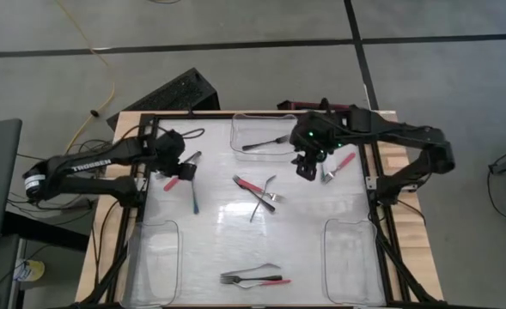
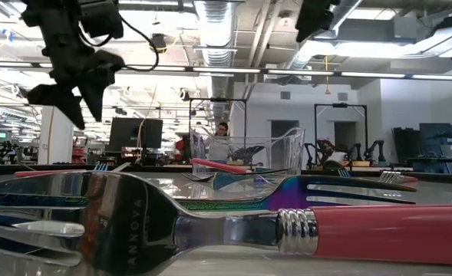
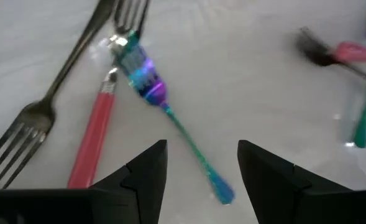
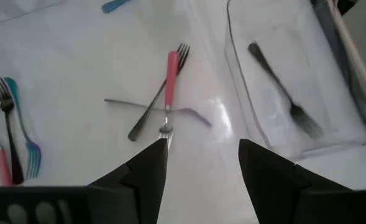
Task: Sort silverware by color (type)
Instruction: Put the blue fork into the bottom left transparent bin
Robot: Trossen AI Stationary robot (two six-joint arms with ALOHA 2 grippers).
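My left gripper is open and hovers over a group near the table's left edge: a teal-blue utensil with an iridescent neck, a red-handled piece and a grey fork, all flat on the table. My right gripper is open, above bare table by the far bin. On the near side of it, a red-handled fork lies crossed over a grey piece at mid-table. A dark fork lies in the far bin. Another red-handled fork lies right of my right gripper. Several pieces lie at the near edge.
Three clear plastic bins stand on the table: one at the far edge, one at the near left, one at the near right. In the low view a red-handled fork fills the foreground. A black keyboard-like object lies beyond the far edge.
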